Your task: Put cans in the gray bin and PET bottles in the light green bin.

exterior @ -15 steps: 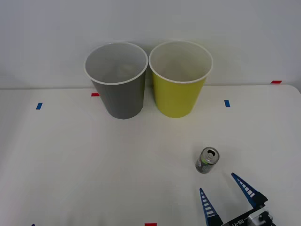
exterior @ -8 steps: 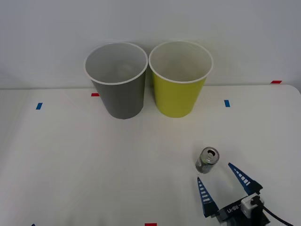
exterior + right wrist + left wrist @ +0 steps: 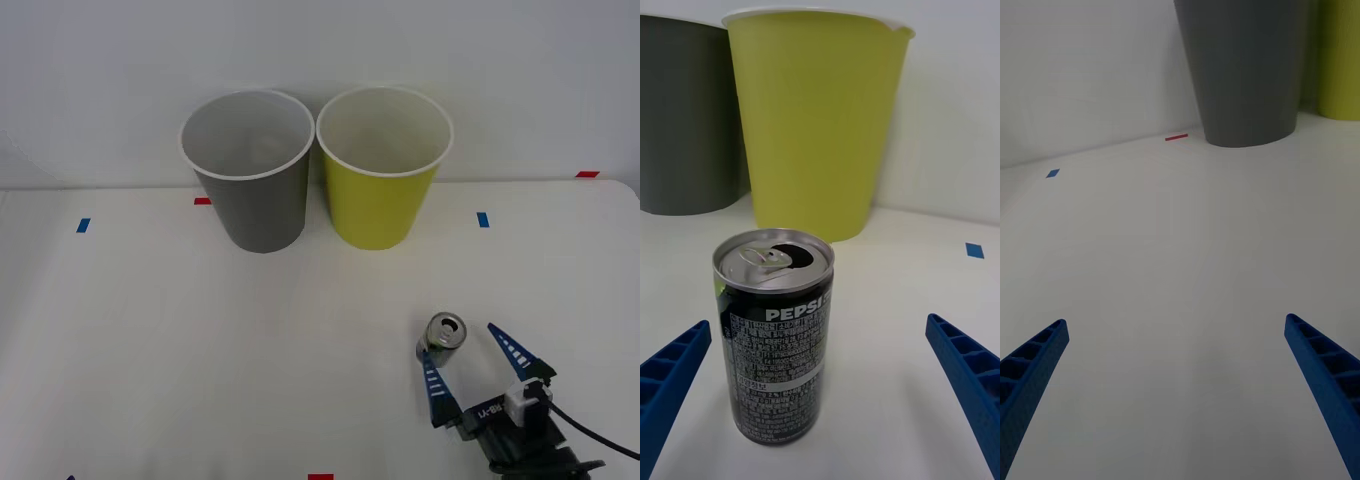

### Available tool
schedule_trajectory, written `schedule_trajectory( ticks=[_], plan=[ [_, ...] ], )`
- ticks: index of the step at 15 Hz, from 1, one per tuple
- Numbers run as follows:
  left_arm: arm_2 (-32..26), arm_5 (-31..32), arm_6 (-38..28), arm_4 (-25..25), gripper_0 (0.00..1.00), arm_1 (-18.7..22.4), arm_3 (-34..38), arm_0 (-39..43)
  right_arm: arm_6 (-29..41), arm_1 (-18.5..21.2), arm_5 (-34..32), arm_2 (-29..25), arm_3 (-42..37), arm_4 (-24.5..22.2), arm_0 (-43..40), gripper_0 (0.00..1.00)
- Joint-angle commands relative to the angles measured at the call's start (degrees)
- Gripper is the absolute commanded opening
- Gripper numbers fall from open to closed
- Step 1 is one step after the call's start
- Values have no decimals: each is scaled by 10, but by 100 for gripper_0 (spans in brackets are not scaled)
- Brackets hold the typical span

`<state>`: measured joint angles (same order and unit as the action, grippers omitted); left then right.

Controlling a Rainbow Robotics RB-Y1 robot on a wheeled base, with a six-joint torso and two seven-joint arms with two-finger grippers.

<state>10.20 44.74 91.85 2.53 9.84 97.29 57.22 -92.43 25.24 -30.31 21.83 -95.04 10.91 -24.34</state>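
A small black can (image 3: 441, 338) stands upright on the white table (image 3: 150, 350), pull-tab top open. My right gripper (image 3: 460, 343) is open right in front of it, one blue finger (image 3: 434, 385) close beside the can and the other well apart. In the right wrist view the can (image 3: 779, 330) sits just ahead of the open gripper (image 3: 817, 324), nearer one fingertip. The gray bin (image 3: 252, 170) and light green bin (image 3: 380, 165) stand side by side at the back. My left gripper (image 3: 1176, 322) is open over bare table, facing the gray bin (image 3: 1247, 67). PET bottles are out of view.
Small blue tape marks (image 3: 483, 219) and red tape marks (image 3: 202, 201) dot the table. A white wall rises directly behind the bins. The table's right edge curves past a red mark (image 3: 587, 174).
My right gripper has moved forward toward the can, still open; one fingertip is now close beside the can. The can and both bins have not moved.
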Motion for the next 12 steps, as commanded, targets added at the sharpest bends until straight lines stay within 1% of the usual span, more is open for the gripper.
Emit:
schedule_trajectory(
  ticks=[1, 4, 9, 10, 11, 12],
  plan=[
    [0, 0, 0, 0, 100, 0, 0, 0, -4, -14, 25, 4, 0, 0, 18, 100],
    [0, 0, 0, 0, 100, 0, 0, 0, -6, -36, 57, 5, 0, -1, 39, 100],
    [0, 0, 0, 0, 100, 0, 0, 0, -7, -36, 59, 3, 0, 3, 43, 100],
    [0, 0, 0, 0, 100, 0, 0, 0, -6, -35, 58, 3, 0, 5, 44, 81],
    [0, 0, 0, 0, 100, 0, 0, 0, -6, -35, 59, 3, 0, 8, 43, 56],
    [0, 0, 0, 0, 100, 0, 0, 0, -5, -35, 59, 3, 0, 11, 43, 34]
  ],
)
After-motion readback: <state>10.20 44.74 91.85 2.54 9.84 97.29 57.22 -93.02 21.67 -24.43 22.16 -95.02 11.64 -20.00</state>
